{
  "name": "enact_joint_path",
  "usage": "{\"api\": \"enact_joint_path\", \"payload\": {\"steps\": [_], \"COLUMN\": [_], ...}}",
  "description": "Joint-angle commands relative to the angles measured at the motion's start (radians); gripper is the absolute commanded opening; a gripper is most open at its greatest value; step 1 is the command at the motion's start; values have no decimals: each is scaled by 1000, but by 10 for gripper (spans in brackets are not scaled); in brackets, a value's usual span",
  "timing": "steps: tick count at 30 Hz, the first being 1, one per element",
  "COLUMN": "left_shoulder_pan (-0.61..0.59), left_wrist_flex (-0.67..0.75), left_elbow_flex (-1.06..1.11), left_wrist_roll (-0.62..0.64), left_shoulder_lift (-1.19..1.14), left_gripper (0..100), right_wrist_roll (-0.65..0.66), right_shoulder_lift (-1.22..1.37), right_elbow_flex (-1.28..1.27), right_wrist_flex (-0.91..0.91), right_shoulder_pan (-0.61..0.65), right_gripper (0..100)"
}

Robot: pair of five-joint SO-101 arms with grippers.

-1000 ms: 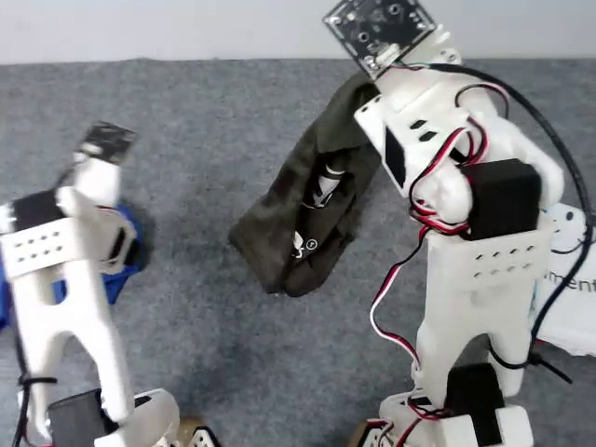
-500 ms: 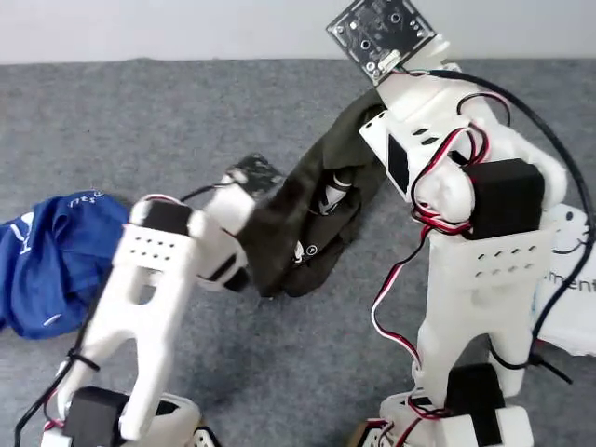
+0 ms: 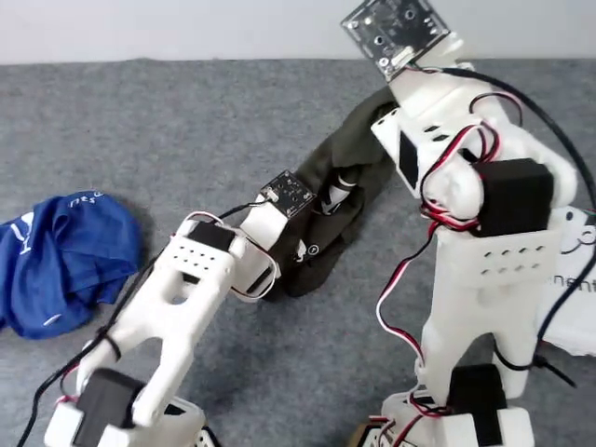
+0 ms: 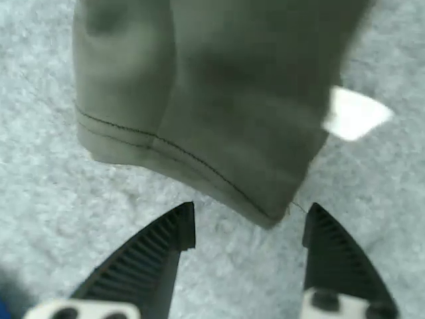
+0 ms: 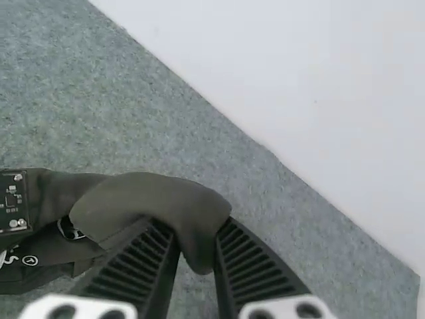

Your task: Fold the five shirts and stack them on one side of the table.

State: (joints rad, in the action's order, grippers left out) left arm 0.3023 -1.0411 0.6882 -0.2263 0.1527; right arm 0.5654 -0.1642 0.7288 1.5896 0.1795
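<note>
Surface: a grey, carpet-like surface [image 3: 168, 130], with a plain white wall [image 5: 299, 80] behind it.
Dark green shirt: the dark green shirt [image 3: 326, 177] is in the middle of the surface, bunched into a long strip. Its far end is lifted and its near end comes down to the surface.
Right tool: the right tool [image 5: 196, 239] is closed on a fold at the far end of this shirt and pinches the cloth between both jaws.
Left tool: the left tool [image 4: 251, 212] has its jaws wide apart, low over the surface, just in front of the stitched hem [image 4: 186, 159]. It does not touch the cloth.
Blue shirt: the blue shirt [image 3: 70, 256] lies crumpled at the left side, well apart from both tools.
White cloth: a white cloth [image 3: 573, 270] lies at the right edge, partly behind the right arm.
Handling: the shirt looks soft, light and limp, so it will probably sag and wrinkle when lifted by one point. A good place to take hold seems to be a corner of the hem, where the doubled edge is thicker.
</note>
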Motion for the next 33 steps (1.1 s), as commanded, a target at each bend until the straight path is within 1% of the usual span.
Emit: {"api": "enact_joint_path", "payload": {"steps": [1,5,11,15,18,21,24,27,29,33], "left_shoulder_pan": [5,0,-2,-2,-3,-11,-69,-166,-239,-333], "left_wrist_flex": [77,87,84,84,69,15,-11,-17,-11,-9], "left_elbow_flex": [-18,-33,-38,-39,-39,-39,-39,-58,-85,-180], "left_wrist_roll": [35,48,40,38,-14,-40,-40,-41,-43,-43], "left_shoulder_lift": [-54,-64,-61,-61,-43,46,196,364,460,586], "left_gripper": [265,247,111,58,13,14,14,14,14,15], "right_wrist_roll": [6,8,9,9,9,9,9,9,9,9], "right_shoulder_lift": [-19,-19,-18,-18,-18,-19,-25,-25,-25,-27], "right_elbow_flex": [43,43,43,43,43,43,43,43,43,43], "right_wrist_flex": [8,8,8,8,8,8,8,8,8,7], "right_shoulder_pan": [-21,-16,-19,-19,-19,-19,-19,-21,-36,-68], "right_gripper": [9,9,9,9,9,9,9,9,9,9]}}
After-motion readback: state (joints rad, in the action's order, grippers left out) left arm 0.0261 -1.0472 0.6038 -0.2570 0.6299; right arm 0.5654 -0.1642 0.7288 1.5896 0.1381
